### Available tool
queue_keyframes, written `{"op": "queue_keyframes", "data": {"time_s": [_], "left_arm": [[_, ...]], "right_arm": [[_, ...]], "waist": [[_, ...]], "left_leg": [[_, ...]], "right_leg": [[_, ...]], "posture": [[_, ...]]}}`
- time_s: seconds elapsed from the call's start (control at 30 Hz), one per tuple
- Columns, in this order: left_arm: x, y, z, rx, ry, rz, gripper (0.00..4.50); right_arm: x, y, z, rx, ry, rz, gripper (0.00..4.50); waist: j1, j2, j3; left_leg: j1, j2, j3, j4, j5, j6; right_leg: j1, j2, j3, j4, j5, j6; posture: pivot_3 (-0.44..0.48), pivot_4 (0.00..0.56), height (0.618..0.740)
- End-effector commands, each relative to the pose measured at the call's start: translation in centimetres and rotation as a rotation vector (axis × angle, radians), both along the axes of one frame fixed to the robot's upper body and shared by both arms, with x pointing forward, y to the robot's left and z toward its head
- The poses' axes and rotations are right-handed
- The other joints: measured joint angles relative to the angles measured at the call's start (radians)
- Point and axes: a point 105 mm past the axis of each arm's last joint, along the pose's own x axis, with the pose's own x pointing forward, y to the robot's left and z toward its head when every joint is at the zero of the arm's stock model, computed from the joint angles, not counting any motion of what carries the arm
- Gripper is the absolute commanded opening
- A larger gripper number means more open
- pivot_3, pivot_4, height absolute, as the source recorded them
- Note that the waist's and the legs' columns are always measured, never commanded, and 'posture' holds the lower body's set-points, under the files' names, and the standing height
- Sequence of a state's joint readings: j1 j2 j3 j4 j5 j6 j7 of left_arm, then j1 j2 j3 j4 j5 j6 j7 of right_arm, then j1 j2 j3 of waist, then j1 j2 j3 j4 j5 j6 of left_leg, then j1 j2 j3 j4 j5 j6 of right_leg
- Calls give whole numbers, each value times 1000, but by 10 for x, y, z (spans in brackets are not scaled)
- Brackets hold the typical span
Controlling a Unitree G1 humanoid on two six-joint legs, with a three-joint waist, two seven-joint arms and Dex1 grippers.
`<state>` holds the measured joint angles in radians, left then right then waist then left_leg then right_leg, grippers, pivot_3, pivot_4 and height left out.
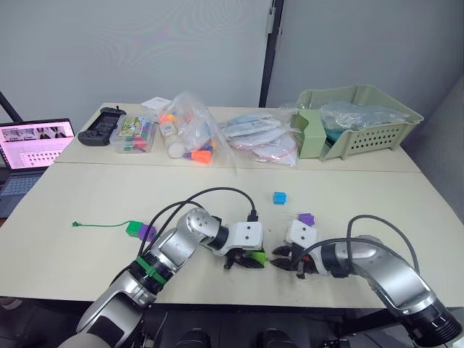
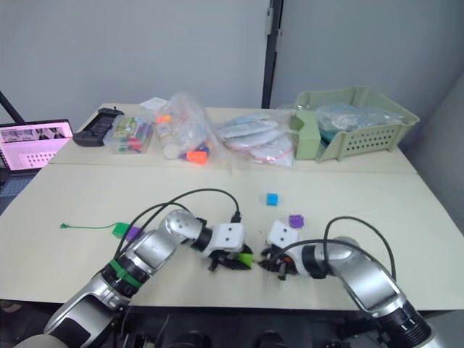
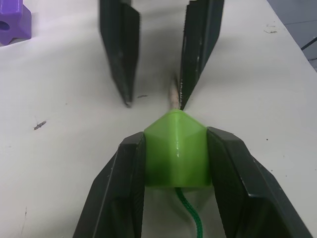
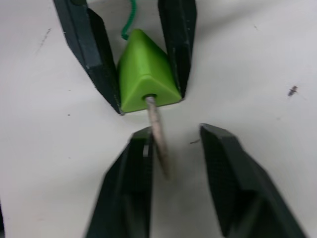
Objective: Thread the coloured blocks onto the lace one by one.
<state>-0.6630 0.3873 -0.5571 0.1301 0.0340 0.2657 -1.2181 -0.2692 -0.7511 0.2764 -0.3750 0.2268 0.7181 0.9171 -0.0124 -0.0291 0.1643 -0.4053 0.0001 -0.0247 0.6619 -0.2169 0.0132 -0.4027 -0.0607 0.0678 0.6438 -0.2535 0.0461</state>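
Black fingers of the left gripper clamp a light green plastic block from both sides, near the front edge of the pale tabletop. The thin green lace runs into the block's back, and its stiff pale tip pokes out of the hole in the front face. Facing it, the right gripper stands with its fingers apart; the tip lies between them, close against one finger, not pinched. Further left on the table, a dark green block and a purple block sit together on the lace. A small blue cube and another purple block lie loose beyond the grippers.
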Motion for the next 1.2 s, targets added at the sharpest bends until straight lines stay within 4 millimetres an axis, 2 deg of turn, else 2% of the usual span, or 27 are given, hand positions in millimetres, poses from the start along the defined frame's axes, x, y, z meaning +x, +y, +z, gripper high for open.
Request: {"op": "queue_keyframes", "data": {"time_s": [0.03,0.07,0.2,0.37,0.47,0.63,0.83,1.07,1.2], "left_arm": [[-3,3,-5,30,13,-7,1330],[-2,3,-6,33,14,-5,1330],[0,9,-6,42,15,12,1330],[3,35,-5,65,12,58,1330],[7,73,-6,116,-10,115,1330],[10,153,-4,233,-30,203,1330],[10,221,-2,345,-18,286,1330],[11,265,3,418,-25,363,1330],[14,275,4,438,-39,384,1330]], "right_arm": [[-3,-1,-5,-15,17,11,302],[-3,0,-4,-15,14,17,7],[-3,-2,-2,-34,-2,34,0],[-2,-2,2,-50,-22,56,0],[-3,-1,4,-64,-18,80,0],[-1,0,6,-80,-22,109,0],[2,3,10,-92,-37,133,0],[2,3,11,-100,-40,145,0],[3,2,11,-104,-40,146,0]], "waist": [[0,0,0],[-1,0,0],[-1,0,0],[-7,0,0],[-16,0,0],[-30,0,0],[-30,1,0],[-31,2,-1],[-32,3,-1]], "left_leg": [[0,0,0,0,0,0],[0,0,0,0,0,0],[0,0,0,0,0,0],[0,1,0,0,0,0],[1,3,-1,0,0,0],[3,5,-2,-2,0,0],[5,6,0,-2,0,0],[5,7,2,-3,0,0],[5,7,4,-3,0,0]], "right_leg": [[0,0,0,0,0,0],[0,0,0,0,0,0],[0,0,0,0,0,0],[-1,1,0,1,0,0],[-2,1,0,2,0,-1],[-2,2,0,2,-1,-2],[-1,2,0,2,-1,-3],[-1,2,0,3,-1,-3],[-2,3,0,4,-1,-3]], "posture": [[0,150,740],[0,150,740],[0,150,740],[0,150,740],[0,150,740],[0,150,740],[0,150,740],[0,150,740],[0,150,740]]}}
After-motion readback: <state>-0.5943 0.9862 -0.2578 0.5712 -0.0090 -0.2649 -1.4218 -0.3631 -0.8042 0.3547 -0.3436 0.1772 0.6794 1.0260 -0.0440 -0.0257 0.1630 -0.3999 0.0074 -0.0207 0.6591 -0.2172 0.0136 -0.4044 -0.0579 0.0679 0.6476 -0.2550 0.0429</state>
